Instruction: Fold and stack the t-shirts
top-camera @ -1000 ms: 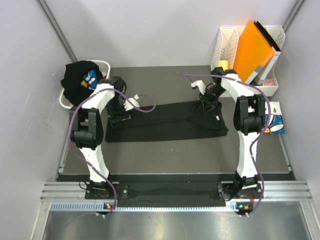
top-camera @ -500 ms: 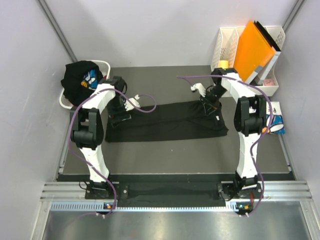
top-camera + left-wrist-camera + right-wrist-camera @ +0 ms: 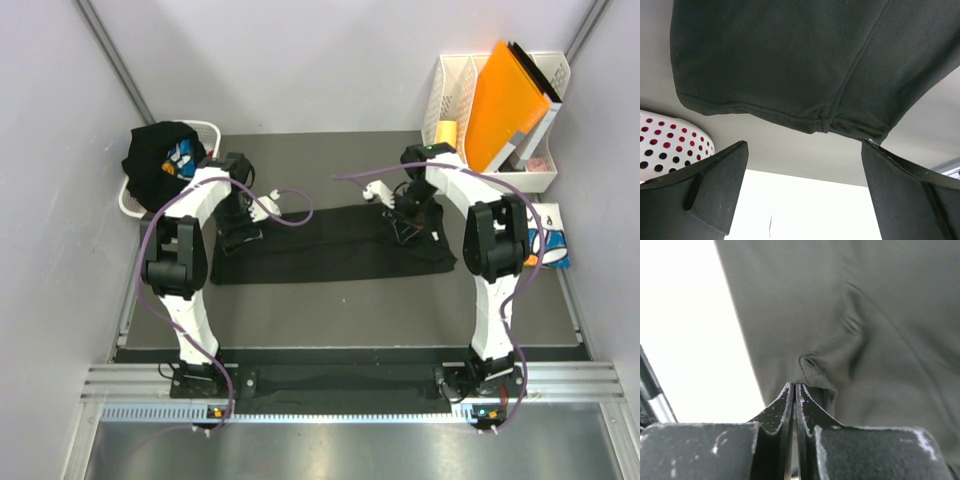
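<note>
1. The right gripper (image 3: 795, 387) was closed, its two fingertips pressed together on a small raised pucker of the spread black t-shirt (image 3: 875, 315); creases ran outward from the pinch.
2. The left gripper (image 3: 804, 145) stood wide open and held nothing. A stitched hem of the same shirt lay between and beyond its fingers, apart from both.
3. In the top view this shirt lay flat as a long band across the middle of the table (image 3: 330, 300). The left gripper was over its left end and the right gripper over its right part.
4. A second black t-shirt (image 3: 158, 160), showing a blue and white print, was heaped in the white laundry basket (image 3: 128, 205) at the far left, just beside the left arm.
5. A white printed t-shirt (image 3: 552, 242) lay at the right edge of the table, near the right arm.
6. An orange folder (image 3: 505, 100) stood in the file rack at the far right, well apart from the spread shirt.
</note>
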`<state>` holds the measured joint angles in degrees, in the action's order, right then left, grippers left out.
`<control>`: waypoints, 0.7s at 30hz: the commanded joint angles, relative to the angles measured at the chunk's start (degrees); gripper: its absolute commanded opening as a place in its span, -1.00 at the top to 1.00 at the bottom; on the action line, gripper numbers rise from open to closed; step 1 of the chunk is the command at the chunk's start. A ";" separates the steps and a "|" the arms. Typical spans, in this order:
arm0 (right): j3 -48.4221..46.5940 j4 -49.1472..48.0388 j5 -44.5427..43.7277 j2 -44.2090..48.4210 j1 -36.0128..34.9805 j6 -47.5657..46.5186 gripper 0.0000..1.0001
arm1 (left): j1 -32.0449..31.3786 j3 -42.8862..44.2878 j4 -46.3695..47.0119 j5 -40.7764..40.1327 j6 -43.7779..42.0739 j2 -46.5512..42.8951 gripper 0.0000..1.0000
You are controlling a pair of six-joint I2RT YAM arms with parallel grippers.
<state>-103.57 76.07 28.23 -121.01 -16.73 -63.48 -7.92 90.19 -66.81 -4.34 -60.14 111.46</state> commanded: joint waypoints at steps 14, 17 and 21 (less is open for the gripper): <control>14.53 -3.12 -0.28 11.76 -7.79 3.45 1.00 | -0.07 -1.25 0.54 -0.50 -3.49 -2.03 -0.98; 15.76 -3.91 -0.37 11.76 -9.02 3.98 1.00 | -0.07 -1.34 0.54 -0.50 -4.02 -2.39 -0.98; 16.03 -5.05 -0.63 11.76 -10.69 5.03 1.00 | -0.07 -1.42 0.54 -0.50 -4.72 -2.30 -0.98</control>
<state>-87.50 72.99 26.89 -111.81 -25.54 -59.55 -7.92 89.23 -66.50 -5.30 -63.18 111.46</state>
